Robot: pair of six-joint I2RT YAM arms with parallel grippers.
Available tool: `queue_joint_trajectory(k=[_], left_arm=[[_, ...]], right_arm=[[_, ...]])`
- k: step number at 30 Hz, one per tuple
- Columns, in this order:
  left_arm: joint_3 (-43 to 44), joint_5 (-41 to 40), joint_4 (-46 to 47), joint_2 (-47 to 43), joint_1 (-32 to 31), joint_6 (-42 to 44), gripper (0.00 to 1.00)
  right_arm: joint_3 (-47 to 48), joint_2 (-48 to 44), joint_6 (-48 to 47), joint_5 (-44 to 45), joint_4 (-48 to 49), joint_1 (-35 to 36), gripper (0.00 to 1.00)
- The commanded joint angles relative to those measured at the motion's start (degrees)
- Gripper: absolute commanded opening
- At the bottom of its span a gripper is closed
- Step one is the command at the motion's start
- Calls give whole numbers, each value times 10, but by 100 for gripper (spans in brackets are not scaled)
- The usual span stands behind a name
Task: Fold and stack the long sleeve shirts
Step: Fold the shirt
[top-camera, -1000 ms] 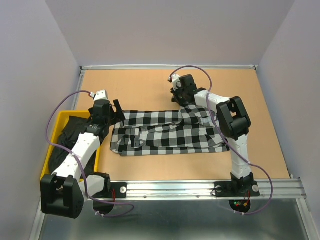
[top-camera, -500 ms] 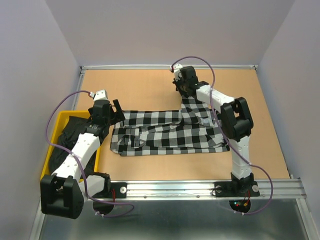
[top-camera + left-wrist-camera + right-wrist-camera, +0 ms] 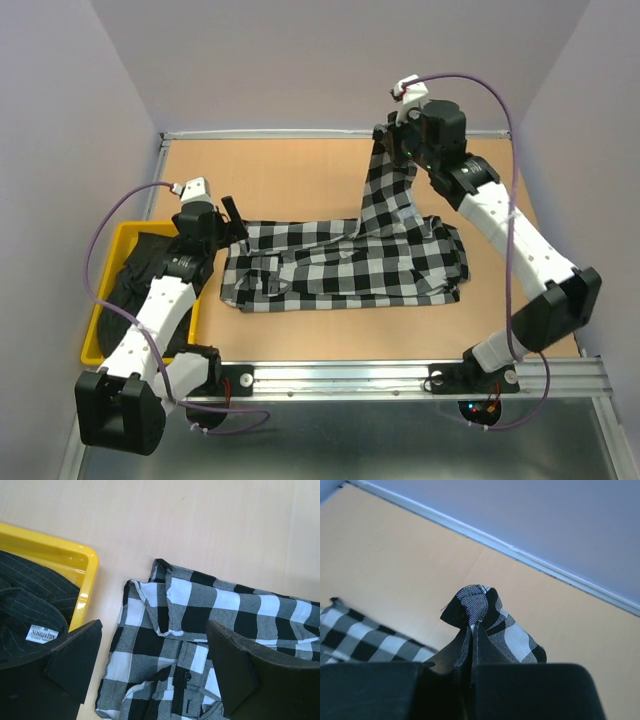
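The black-and-white check long sleeve shirt (image 3: 340,268) lies spread across the middle of the table. My right gripper (image 3: 392,140) is shut on one of its sleeves (image 3: 388,190) and holds it high above the far side of the table, the cloth hanging down from the closed fingers (image 3: 485,652). The sleeve's end (image 3: 475,605) bunches above the fingertips. My left gripper (image 3: 232,222) hovers open over the check shirt's left edge (image 3: 150,645), its fingers (image 3: 235,665) wide apart and empty. The dark shirt with a white tag (image 3: 42,634) lies in the yellow bin (image 3: 118,240).
The yellow bin (image 3: 75,562) sits at the table's left edge, right beside the check shirt. A metal rail (image 3: 400,375) runs along the near edge and a wall border (image 3: 520,550) along the far side. Bare wood shows behind and right of the shirt.
My right gripper closed on the check shirt's sleeve and rose up and to the right, pulling the sleeve off the table. The left arm barely moved.
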Motion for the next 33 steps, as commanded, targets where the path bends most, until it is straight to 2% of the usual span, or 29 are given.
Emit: queue_joint_trajectory(k=[1, 11, 16, 22, 24, 28, 33], left_arm=[[-7, 17, 12, -27, -2, -5, 96], [-15, 34, 13, -38, -2, -10, 97], [14, 37, -39, -6, -2, -35, 96], [23, 50, -59, 52, -2, -72, 93], [30, 52, -53, 101, -2, -75, 87], [49, 55, -56, 151, -4, -76, 83], [58, 57, -58, 152, -7, -73, 82]], right_arm=[[-71, -84, 64, -97, -72, 5, 1], [-207, -252, 168, -345, -152, 6, 1], [-256, -297, 233, -449, -155, 12, 0], [-311, -319, 278, -505, -157, 20, 1], [-323, -312, 288, -501, -161, 36, 1], [-323, -290, 296, -479, -159, 53, 1], [-305, -239, 317, -438, -140, 91, 1]])
